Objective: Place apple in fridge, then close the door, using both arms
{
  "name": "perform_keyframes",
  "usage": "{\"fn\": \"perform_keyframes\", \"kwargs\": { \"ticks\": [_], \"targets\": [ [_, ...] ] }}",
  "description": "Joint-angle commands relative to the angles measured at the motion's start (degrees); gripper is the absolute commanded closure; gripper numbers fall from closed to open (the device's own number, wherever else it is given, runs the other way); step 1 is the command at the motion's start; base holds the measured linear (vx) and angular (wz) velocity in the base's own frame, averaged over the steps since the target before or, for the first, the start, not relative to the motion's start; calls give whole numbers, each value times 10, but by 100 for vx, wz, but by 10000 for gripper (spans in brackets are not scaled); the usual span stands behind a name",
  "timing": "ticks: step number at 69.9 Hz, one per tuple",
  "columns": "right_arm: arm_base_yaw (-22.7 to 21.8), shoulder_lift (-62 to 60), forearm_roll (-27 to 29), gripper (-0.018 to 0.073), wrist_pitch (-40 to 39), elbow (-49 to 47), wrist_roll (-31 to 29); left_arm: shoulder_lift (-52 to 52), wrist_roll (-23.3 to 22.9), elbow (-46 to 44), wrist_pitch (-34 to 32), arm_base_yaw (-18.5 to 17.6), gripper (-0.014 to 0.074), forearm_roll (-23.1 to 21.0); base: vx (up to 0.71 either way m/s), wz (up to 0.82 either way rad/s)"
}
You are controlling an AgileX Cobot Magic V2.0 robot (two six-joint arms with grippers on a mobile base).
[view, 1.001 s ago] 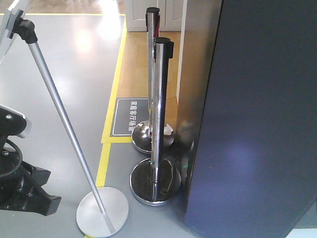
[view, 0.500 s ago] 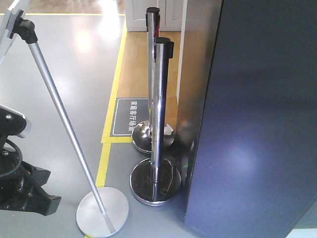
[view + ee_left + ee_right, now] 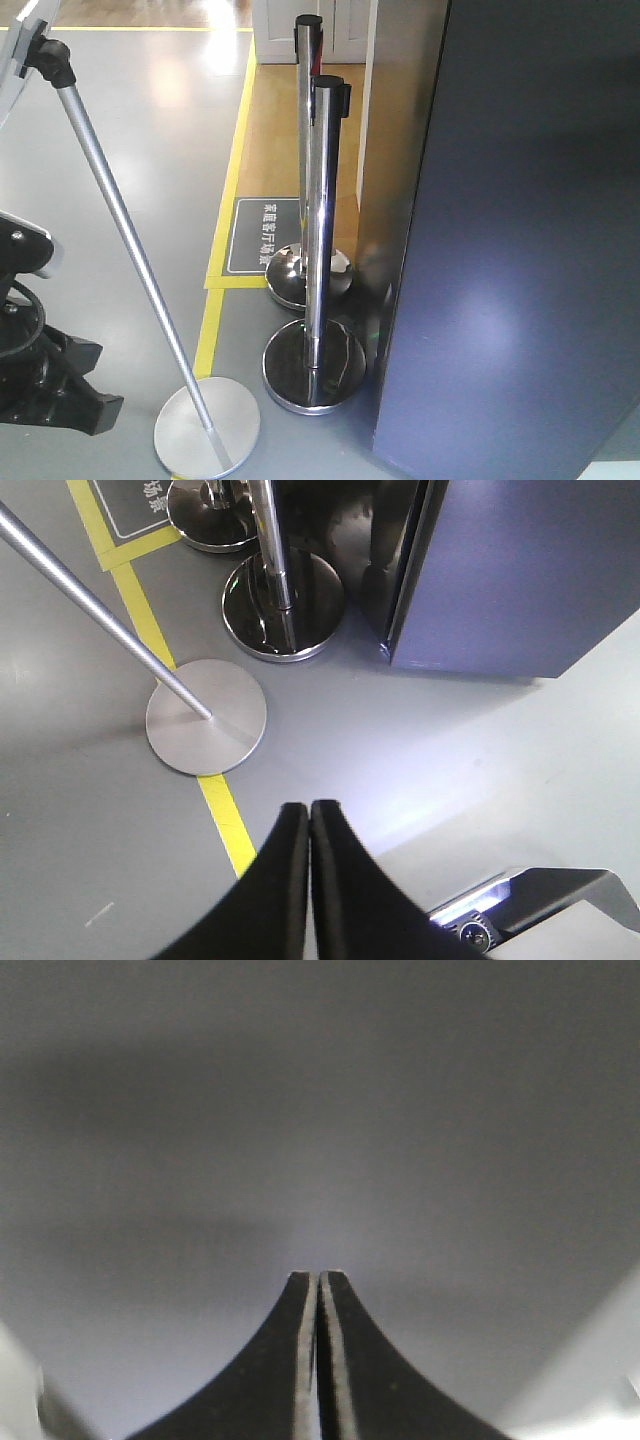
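The door (image 3: 530, 250) fills the right side of the front view as a tall, flat dark grey panel; its lower corner (image 3: 520, 570) also shows at the top right of the left wrist view. The apple is out of view. My left gripper (image 3: 310, 808) is shut with nothing between its fingers, hanging over the grey floor short of the door's corner. My right gripper (image 3: 318, 1276) is shut and empty, close against a blurred plain grey surface. Part of a black arm (image 3: 40, 380) sits at the bottom left of the front view.
A slanted silver pole (image 3: 120, 230) on a round base (image 3: 207, 428) stands left of the door. Two chrome stanchions (image 3: 320, 220) stand just beside the door's edge. Yellow floor tape (image 3: 232, 170) and a dark floor sign (image 3: 262, 235) lie behind them.
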Motion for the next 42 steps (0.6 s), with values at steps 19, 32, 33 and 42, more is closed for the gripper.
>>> {"fn": "perform_keyframes", "kwargs": {
  "ticks": [19, 32, 33, 42],
  "targets": [
    [-8, 115, 67, 562, -260, -37, -97, -8, -6, -15, -25, -2, 603, 7, 0, 0],
    [-8, 218, 61, 562, -246, -122, -97, -8, -6, -15, -25, -2, 603, 7, 0, 0],
    [-8, 226, 61, 562, -234, -133, -97, -8, -6, -15, -25, -2, 603, 7, 0, 0],
    [-8, 282, 63, 562, -96, -220, -97, -8, -6, -15, -25, -2, 603, 7, 0, 0]
  ]
}}
